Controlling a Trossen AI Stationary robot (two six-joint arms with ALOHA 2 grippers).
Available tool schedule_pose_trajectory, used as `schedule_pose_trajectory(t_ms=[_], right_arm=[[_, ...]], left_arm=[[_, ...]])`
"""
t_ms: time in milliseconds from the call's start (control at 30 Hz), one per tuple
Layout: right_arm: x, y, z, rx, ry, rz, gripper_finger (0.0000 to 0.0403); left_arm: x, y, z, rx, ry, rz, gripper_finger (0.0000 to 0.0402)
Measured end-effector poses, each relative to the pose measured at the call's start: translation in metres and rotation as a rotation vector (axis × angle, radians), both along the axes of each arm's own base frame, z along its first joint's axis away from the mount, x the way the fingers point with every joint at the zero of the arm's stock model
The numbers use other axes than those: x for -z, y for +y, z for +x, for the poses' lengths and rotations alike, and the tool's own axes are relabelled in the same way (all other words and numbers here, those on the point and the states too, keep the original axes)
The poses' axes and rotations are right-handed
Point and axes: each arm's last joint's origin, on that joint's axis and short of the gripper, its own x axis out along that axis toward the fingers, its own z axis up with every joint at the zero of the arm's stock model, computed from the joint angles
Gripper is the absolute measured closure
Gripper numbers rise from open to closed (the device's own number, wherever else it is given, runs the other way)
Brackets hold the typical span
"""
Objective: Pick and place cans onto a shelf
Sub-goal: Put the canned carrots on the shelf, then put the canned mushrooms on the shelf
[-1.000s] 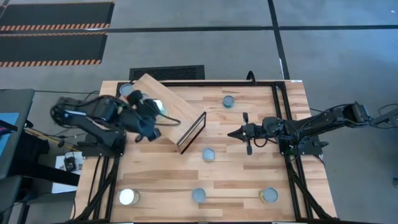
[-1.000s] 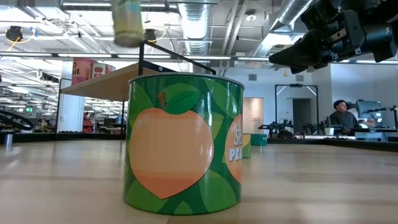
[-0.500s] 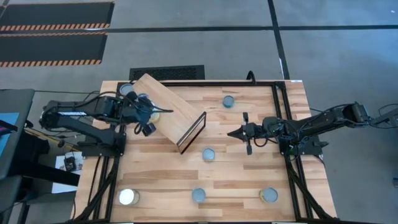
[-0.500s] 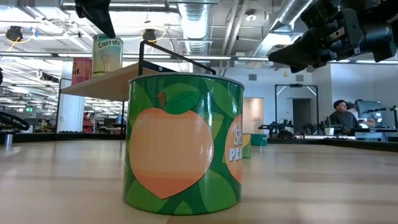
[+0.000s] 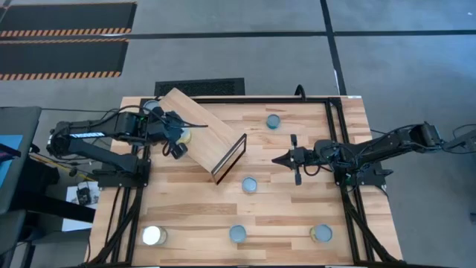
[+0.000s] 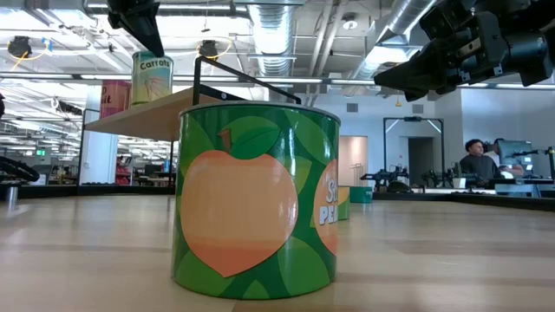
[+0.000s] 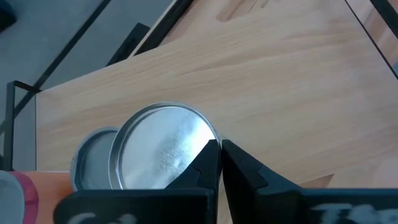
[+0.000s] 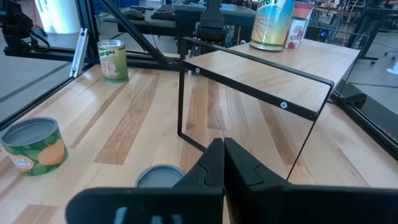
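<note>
Three cans (image 5: 181, 135) stood on the shelf (image 5: 199, 128) at its far-left end; five cans (image 5: 250, 184) waited on the table (image 5: 297, 216). Left gripper (image 5: 172, 147) hovered beside them, jaws closed, empty; right gripper (image 5: 282, 158) idled mid-table, closed.

Five cans (image 5: 274, 120) (image 5: 250, 184) (image 5: 237, 234) (image 5: 321, 234) (image 5: 153, 236) standing on the tabletop (image 5: 297, 208). At least two more at the one shelf (image 5: 204, 123), partly hidden. Two robot arms (image 5: 97, 138) (image 5: 387, 143) over the table, one person (image 6: 475, 160) in the room behind.
</note>
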Motion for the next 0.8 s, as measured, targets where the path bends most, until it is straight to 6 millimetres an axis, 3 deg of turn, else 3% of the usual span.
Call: schedule_pose_trajectory(t_ms=[467, 800], right_arm=[[0.0, 0.0, 0.0, -0.001, 0.0, -0.003, 0.0387], [0.0, 0.0, 0.0, -0.001, 0.0, -0.004, 0.0388]], left_arm=[[-0.0015, 0.0003, 0.0029, 0.055, -0.003, 0.024, 0.0345], [-0.0031, -0.0002, 0.0058, 0.141, 0.006, 0.051, 0.0338]])
